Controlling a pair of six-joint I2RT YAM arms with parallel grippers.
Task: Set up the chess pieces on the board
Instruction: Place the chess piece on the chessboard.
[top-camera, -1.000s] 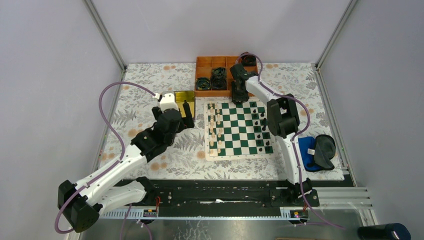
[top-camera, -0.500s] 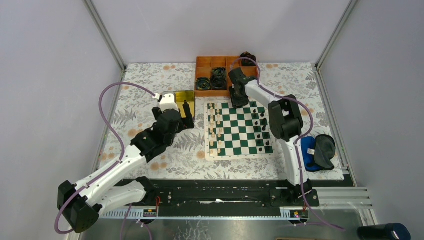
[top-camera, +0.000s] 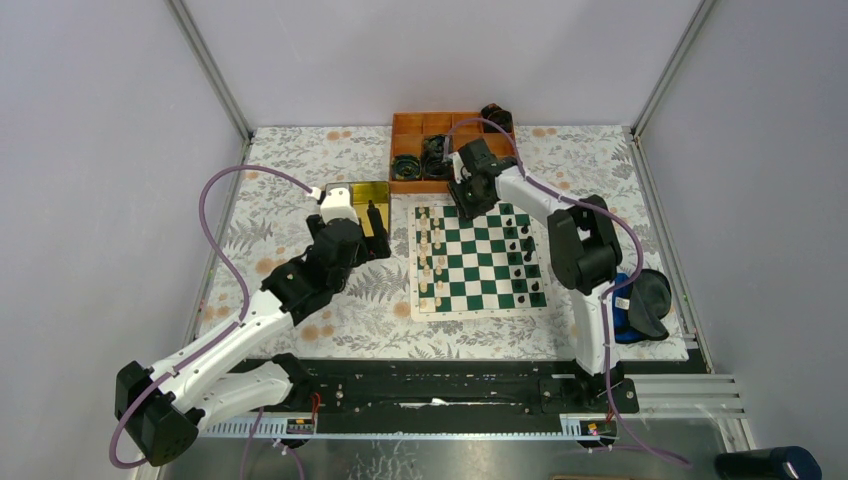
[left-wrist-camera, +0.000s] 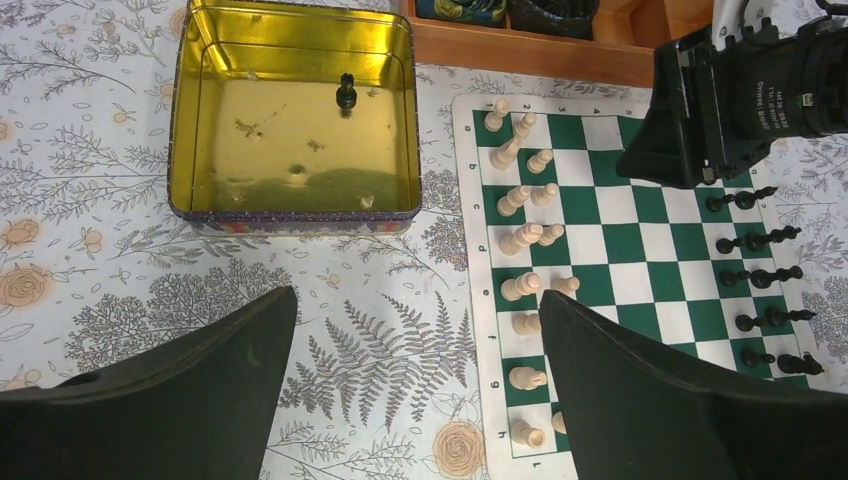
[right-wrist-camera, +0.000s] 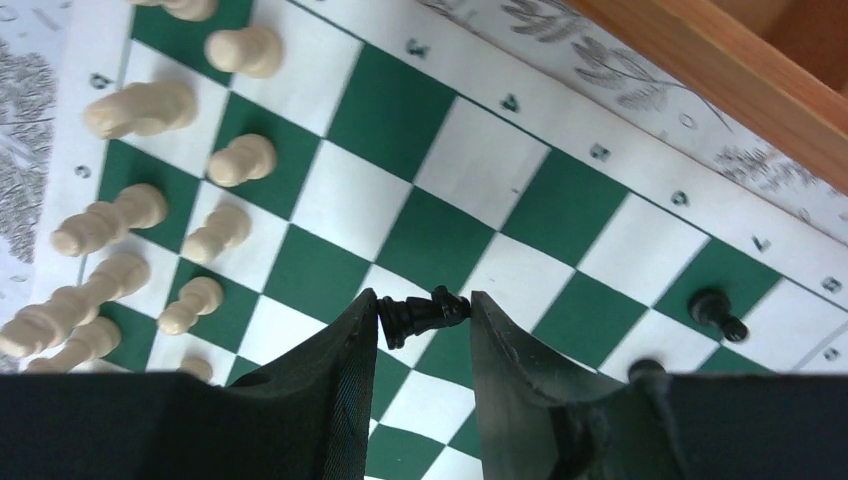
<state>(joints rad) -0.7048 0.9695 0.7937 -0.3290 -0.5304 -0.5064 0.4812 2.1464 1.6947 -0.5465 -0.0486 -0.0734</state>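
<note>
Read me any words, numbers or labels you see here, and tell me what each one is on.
On the board border: small coordinate marks beside the squares, including 3, 4, g and h, some too tilted and blurred to read.
On the right arm housing: lines of white print, too small to read.
No other text shows.

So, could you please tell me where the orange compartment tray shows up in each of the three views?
Top external: orange tray at the table's far edge, just beyond the board.
Left wrist: tray's wooden wall along the top edge, centre to right.
Right wrist: tray wall crossing the top right corner.
Shared landmark: the board's white border beside it.
</note>
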